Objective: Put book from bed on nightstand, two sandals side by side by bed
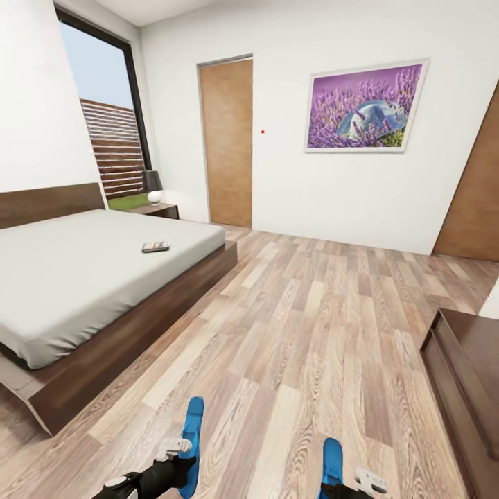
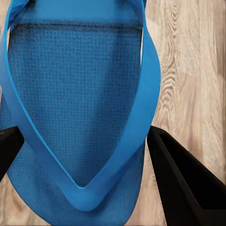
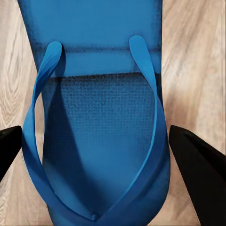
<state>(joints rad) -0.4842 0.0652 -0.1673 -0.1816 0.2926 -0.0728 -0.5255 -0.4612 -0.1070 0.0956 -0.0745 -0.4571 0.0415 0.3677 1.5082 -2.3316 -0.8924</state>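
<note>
White bedroom walls and the plank floor (image 1: 305,326) lay ahead, the bed (image 1: 90,270) to my left with the book (image 1: 155,247) on its mattress. My left gripper (image 2: 84,155) pinched one sandal (image 2: 75,94), my right gripper (image 3: 94,155) the other sandal (image 3: 96,117). Carrying step, I judged; next came setting both side by side by the bed.

Bed (image 1: 83,277) takes up the left side with the book (image 1: 155,247) lying on the mattress near its far right edge, and a nightstand (image 1: 161,210) sits behind it by the window (image 1: 111,138) with a lamp (image 1: 153,186) on top. Open floor (image 1: 305,333) runs right of the bed to a low cabinet (image 1: 464,374) at the right edge. Down front, the two sandals, one (image 1: 192,443) left and one (image 1: 332,463) right, stick forward over the floor, well apart.
</note>
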